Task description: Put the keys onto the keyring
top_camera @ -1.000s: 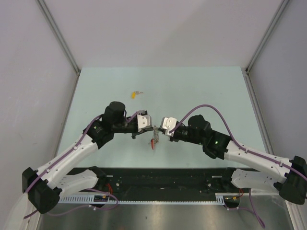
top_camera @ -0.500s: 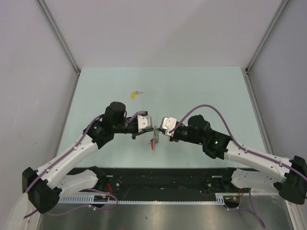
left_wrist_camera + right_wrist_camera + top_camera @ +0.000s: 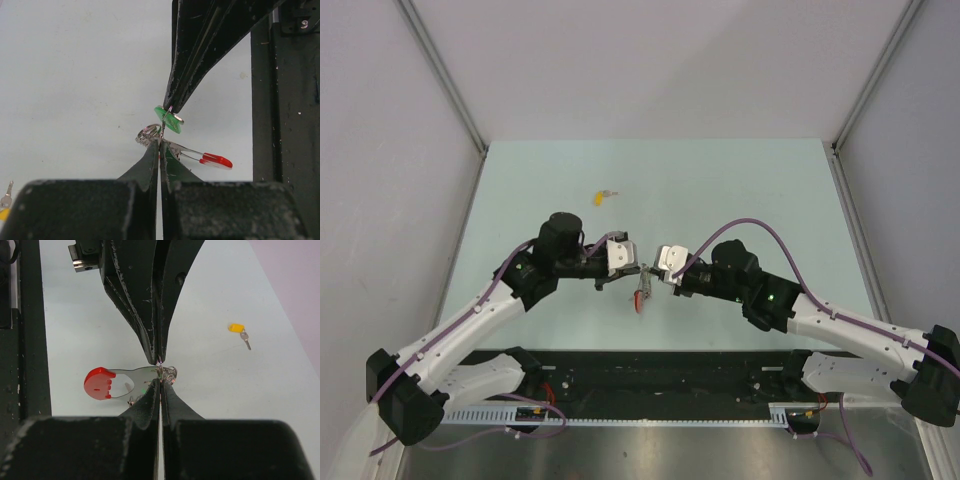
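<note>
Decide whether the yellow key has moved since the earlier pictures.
No. The yellow key lies just as far from the table's far edge as before.

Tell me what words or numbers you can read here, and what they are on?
"9": a small pale digit on a black machine part at the top right of the left wrist view.
Nothing readable on the red tag, the green key or the yellow key.
</note>
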`<control>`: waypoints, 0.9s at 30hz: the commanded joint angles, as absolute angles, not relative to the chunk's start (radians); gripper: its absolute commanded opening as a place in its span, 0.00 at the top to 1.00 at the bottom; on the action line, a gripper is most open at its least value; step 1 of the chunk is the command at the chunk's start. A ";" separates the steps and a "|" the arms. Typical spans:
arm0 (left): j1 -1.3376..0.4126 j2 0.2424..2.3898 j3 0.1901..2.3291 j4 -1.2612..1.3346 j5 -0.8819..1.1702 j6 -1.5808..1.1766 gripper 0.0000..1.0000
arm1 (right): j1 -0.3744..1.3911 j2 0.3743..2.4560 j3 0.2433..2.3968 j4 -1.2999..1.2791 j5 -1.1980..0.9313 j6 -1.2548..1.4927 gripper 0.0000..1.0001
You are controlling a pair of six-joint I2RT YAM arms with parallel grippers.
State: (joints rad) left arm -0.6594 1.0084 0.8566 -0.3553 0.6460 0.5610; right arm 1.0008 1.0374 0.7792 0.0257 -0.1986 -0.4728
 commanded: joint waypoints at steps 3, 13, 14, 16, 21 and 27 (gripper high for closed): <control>-0.666 1.009 0.862 -0.344 0.652 0.591 1.00 | 1.009 1.014 0.781 0.041 -0.206 -0.480 1.00; -0.667 1.012 0.861 -0.345 0.661 0.591 0.99 | 1.011 1.015 0.782 0.041 -0.212 -0.479 1.00; -0.666 1.009 0.861 -0.347 0.664 0.592 1.00 | 1.009 1.019 0.781 0.041 -0.209 -0.479 1.00; -0.666 1.009 0.861 -0.347 0.670 0.595 0.99 | 1.009 1.019 0.781 0.041 -0.201 -0.479 1.00; -0.666 1.009 0.861 -0.348 0.672 0.600 1.00 | 1.009 1.029 0.782 0.044 -0.183 -0.477 1.00; -0.666 1.008 0.861 -0.348 0.673 0.598 1.00 | 1.009 1.031 0.782 0.046 -0.179 -0.477 1.00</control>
State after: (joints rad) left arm -0.6609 1.0145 0.8566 -0.3557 0.6392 0.5613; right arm 1.0050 1.0336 0.7792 0.0189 -0.1909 -0.4721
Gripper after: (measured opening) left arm 0.008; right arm 0.009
